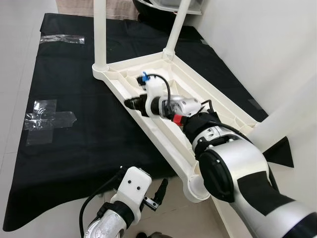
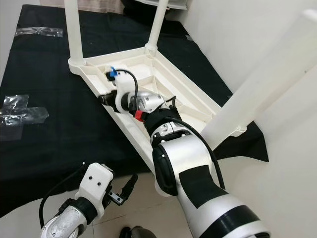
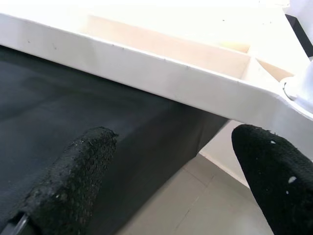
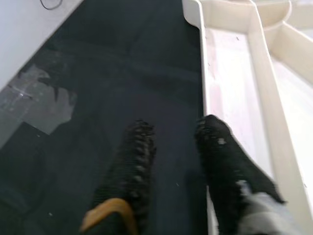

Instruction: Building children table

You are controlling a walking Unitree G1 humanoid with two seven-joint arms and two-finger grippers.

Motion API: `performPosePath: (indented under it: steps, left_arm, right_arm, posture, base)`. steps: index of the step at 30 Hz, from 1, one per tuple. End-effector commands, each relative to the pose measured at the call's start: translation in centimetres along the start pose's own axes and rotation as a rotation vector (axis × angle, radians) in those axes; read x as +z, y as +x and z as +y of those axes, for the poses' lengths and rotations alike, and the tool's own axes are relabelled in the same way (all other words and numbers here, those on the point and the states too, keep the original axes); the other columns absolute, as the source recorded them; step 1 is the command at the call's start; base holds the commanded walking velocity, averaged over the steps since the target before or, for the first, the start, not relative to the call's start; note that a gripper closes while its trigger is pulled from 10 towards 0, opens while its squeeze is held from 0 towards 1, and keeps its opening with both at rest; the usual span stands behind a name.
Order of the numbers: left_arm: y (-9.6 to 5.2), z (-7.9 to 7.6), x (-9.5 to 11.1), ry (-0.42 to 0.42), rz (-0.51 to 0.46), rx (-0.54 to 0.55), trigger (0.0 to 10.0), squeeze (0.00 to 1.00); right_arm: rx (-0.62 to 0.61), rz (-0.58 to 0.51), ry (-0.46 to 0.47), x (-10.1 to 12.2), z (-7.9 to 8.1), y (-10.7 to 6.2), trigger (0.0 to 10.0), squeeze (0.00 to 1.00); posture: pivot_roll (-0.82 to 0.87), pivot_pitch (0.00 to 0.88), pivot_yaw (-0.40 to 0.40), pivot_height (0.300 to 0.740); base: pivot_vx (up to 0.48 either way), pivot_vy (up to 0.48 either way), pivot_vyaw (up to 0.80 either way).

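Nearest me, my left gripper [image 1: 159, 194] hangs low over the pale floor tiles [image 1: 44, 225], just off the front edge of the black cloth [image 1: 74, 144]. Its jaws are released, gap wide, nothing between them. In the left wrist view the two pads [image 3: 73, 181] sit apart, w/ the cloth edge and the white rim of the upturned table [image 3: 161, 81] beyond them.

Next out, my right arm [image 1: 237, 168] reaches fwd across the table [image 1: 163, 131], which lies upside down on the cloth, ribbed underside facing up. Right gripper [image 1: 131, 102] is at the table's long left rim, about mid-length, pointing toward the cloth. In the right wrist view its fingers [image 4: 139, 161] are slightly parted, one over the cloth, the other by the rim [image 4: 201, 73]; jaws released, not grasping anything I can see. A blue clip [image 1: 144, 76] and black cable sit on that wrist.

To the left on the cloth, patches of clear tape [image 1: 47, 119]; another strip [image 1: 60, 38] is farther back.

At the far end, 2 white legs stand upright in the table's corner sockets: far-left leg [image 1: 100, 34] and far-right leg [image 1: 179, 27]. A third leg [image 2: 267, 79] rises at the near left corner, close to the camera, beside the white wall [image 1: 257, 44].
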State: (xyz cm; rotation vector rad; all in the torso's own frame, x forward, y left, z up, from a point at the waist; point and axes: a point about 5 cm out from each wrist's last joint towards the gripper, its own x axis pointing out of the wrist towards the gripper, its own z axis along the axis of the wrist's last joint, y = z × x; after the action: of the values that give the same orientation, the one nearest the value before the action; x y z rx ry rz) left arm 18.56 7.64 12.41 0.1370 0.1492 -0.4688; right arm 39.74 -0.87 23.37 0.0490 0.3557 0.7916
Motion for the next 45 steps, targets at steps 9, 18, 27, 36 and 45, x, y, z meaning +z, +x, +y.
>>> performPosePath:
  steps: [9, 18, 27, 36, 45]
  left_arm:
    - [0.1, -0.2, -0.6, -0.019, 0.022, -0.004, 10.0, 0.00]
    - [0.1, 0.4, -0.6, -0.034, 0.008, 0.031, 10.0, 0.00]
    - [0.4, 1.3, -0.9, -0.009, 0.020, 0.049, 10.0, 0.00]
    - [0.6, 1.8, -1.2, 0.013, 0.024, 0.061, 10.0, 0.00]
    - [0.9, 2.2, -1.6, 0.028, 0.029, 0.052, 10.0, 0.00]
  right_arm:
    - [0.053, -0.246, -0.139, 2.7, 1.1, -0.4, 10.0, 0.00]
    - [0.067, -0.426, -0.166, 2.8, 1.7, -1.8, 10.0, 0.00]
    - [-0.039, -0.479, -0.213, -2.0, 1.2, -4.3, 10.0, 0.00]
    - [-0.183, -0.457, -0.190, -4.7, 0.5, -6.3, 10.0, 0.00]
    - [-0.264, -0.452, -0.218, -10.3, 0.2, -11.4, 10.0, 0.00]
  posture:
    - [0.05, 0.094, -0.231, 0.740]
    - [0.05, 0.083, -0.224, 0.740]
    - [0.07, 0.055, -0.203, 0.740]
    - [0.07, 0.041, -0.185, 0.740]
    - [0.07, 0.029, -0.166, 0.740]
  base:
    - [0.000, 0.000, 0.00]
    - [0.000, 0.175, 0.00]
    - [-0.291, 0.263, 0.00]
    - [0.000, 0.000, 0.00]
    - [0.000, 0.000, 0.00]
